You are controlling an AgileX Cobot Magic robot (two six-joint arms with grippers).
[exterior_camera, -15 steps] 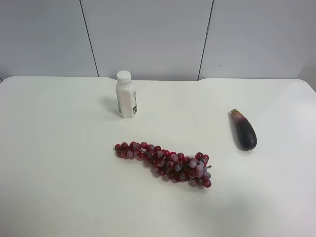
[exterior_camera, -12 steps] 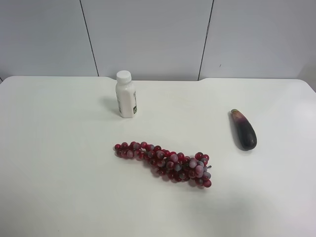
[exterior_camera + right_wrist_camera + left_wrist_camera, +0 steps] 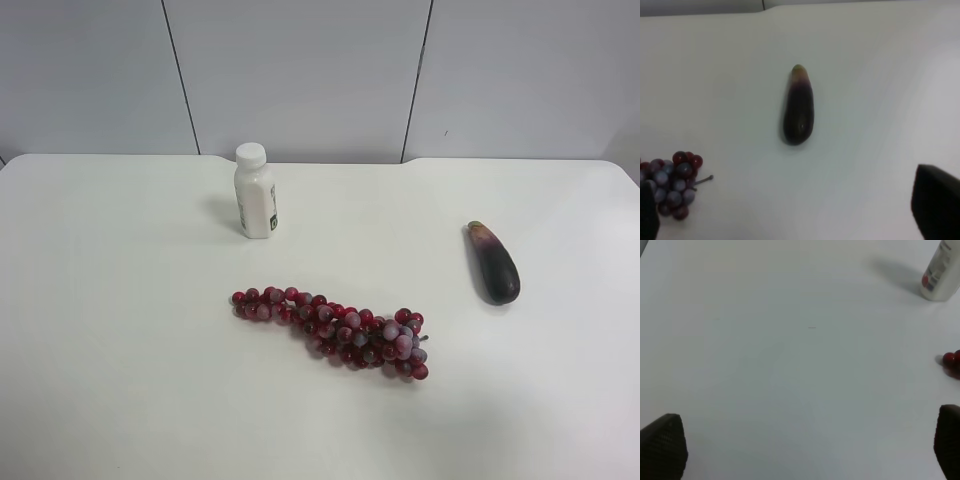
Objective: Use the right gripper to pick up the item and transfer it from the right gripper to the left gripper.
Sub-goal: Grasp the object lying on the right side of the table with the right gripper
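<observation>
The item, a dark purple toy eggplant (image 3: 492, 263) with a yellow-green tip, lies flat on the white table (image 3: 120, 300) at the exterior high view's right. In the right wrist view the eggplant (image 3: 799, 106) lies some way ahead of my right gripper (image 3: 790, 210), whose black fingertips (image 3: 936, 205) stand wide apart at the frame's corners: open, holding nothing. My left gripper (image 3: 805, 447) is open too, over bare table, its fingertips (image 3: 662, 445) far apart. Neither arm shows in the exterior high view.
A bunch of red grapes (image 3: 335, 332) lies mid-table, its end also in the right wrist view as grapes (image 3: 672, 189). A white bottle (image 3: 254, 191) stands upright behind it; the bottle (image 3: 942, 271) and a few grapes show in the left wrist view. A grey panelled wall backs the table.
</observation>
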